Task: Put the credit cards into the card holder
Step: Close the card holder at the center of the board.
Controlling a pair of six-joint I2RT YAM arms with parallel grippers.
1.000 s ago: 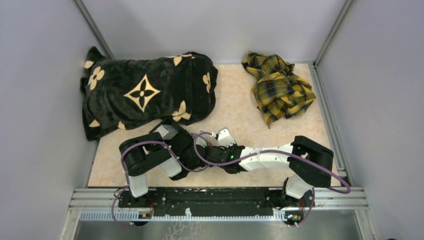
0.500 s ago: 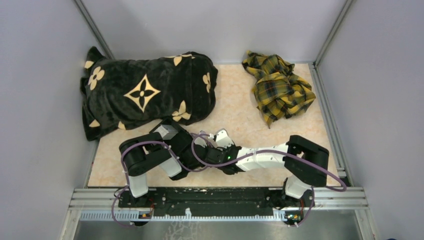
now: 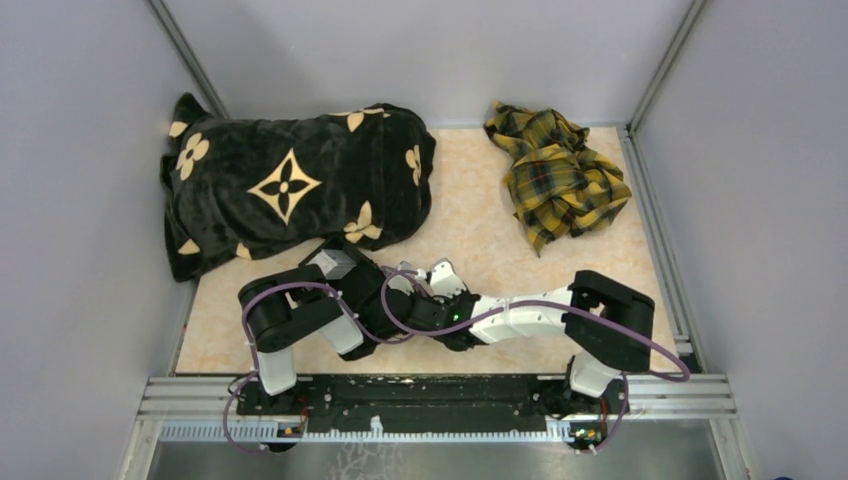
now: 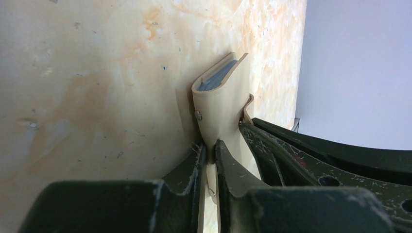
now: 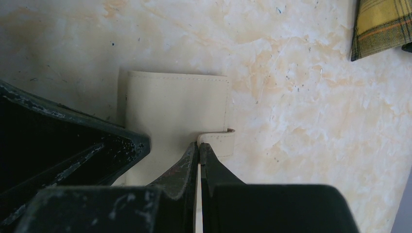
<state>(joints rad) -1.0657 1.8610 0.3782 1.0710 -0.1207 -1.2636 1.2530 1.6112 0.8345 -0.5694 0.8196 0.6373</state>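
Between the left fingers, which are closed onto it from both sides, one edge of the card holder is pinched, so that the tan fold is steadied while the other arm works on it. A blue-grey edge, judged to be the credit cards, is seen tucked inside the fold, which suggests that the loading is largely done. The right fingers are pressed together at the closing tab, which seems to be nipped between them; the likely aim is for the tab to be drawn over and fastened. The holder is rested on the marbled bench, near its middle toward the near edge, and is hidden under both wrists in the top view. Well apart, a black flowered blanket is heaped at the far left and a yellow plaid cloth at the far right.
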